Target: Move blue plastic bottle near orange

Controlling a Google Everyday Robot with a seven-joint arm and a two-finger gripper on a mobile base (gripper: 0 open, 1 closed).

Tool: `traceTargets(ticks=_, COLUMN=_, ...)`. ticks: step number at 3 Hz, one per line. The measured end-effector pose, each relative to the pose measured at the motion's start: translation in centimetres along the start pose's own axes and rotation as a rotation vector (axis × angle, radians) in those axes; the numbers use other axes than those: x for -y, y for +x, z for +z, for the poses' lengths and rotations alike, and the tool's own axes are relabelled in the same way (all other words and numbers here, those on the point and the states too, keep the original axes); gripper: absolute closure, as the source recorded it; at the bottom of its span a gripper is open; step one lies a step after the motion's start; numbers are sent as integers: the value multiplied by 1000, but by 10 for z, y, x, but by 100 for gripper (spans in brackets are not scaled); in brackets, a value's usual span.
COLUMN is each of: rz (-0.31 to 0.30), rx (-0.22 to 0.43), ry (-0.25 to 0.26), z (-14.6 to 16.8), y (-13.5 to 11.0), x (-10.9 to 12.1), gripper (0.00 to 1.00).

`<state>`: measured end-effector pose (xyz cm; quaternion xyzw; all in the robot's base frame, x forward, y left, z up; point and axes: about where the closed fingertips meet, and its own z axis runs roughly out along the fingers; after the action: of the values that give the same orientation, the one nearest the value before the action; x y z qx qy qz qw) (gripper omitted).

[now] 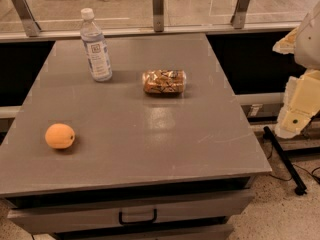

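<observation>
The blue plastic bottle (95, 46) stands upright at the back left of the grey table (150, 134). It is clear and bluish, with a white cap and a white-and-blue label. The orange (60, 136) lies near the table's front left edge, well apart from the bottle. My gripper (298, 109) hangs on the pale arm at the right edge of the view. It is off the table's right side, far from both things, and holds nothing that I can see.
A brown shiny snack packet (164, 81) lies mid-table, to the right of the bottle. A glass railing with metal posts (158, 9) runs behind the table. A drawer with a black handle (137, 216) is under the front edge. A black rod (284, 159) lies on the floor at right.
</observation>
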<state>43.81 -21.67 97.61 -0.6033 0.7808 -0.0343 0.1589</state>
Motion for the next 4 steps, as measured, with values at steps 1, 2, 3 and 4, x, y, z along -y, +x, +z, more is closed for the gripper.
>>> traceTargets(ticks=1, rz=0, rx=0, ry=0, z=0, y=0, x=0, gripper=0)
traceTargets(ticks=2, rz=8, rx=140, ry=27, z=8, y=-37, x=20, gripper=0)
traceTargets(ticks=3, rz=-13, rx=384, ry=42, z=24, y=-125, x=45, gripper=0)
traceTargets(ticks=4, rz=-11, rx=538, ry=67, z=44, y=-211, x=61, gripper=0)
